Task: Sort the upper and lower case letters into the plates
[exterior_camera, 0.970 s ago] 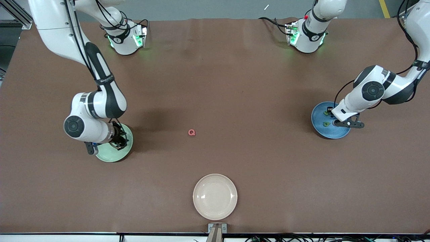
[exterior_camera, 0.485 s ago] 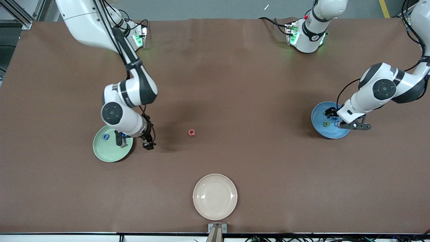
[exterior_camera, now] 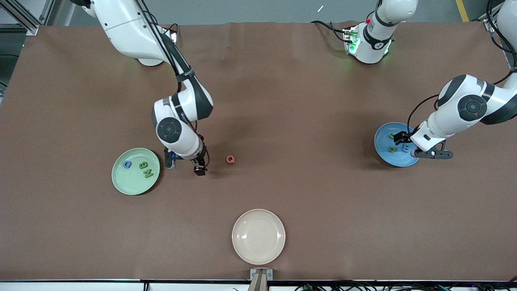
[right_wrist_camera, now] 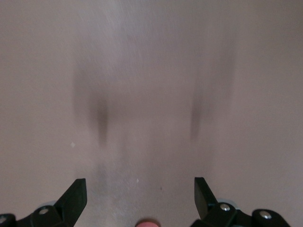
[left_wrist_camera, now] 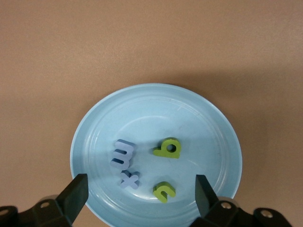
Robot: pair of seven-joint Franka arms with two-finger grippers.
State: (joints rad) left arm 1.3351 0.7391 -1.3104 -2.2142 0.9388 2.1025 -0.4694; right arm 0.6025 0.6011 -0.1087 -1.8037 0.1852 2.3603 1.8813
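The cream plate (exterior_camera: 258, 236) lies nearest the front camera, well apart from either claw. On the brown desk (exterior_camera: 282, 101), the right claw (exterior_camera: 186, 165) hangs with its fingers spread wide and nothing between them, over bare desk between the mint green plate (exterior_camera: 121, 182) and the red letter Q (exterior_camera: 230, 159), which sits just beside it. That plate holds a blue C (exterior_camera: 127, 164), a green B (exterior_camera: 143, 165) and a green N (exterior_camera: 148, 173). The left claw (left_wrist_camera: 139, 196) hovers over the sky blue plate (left_wrist_camera: 142, 101), fingers wide apart and empty; beneath it lie a blue m (left_wrist_camera: 122, 154), blue x (left_wrist_camera: 129, 179), green b (left_wrist_camera: 167, 148) and green n (left_wrist_camera: 164, 191).
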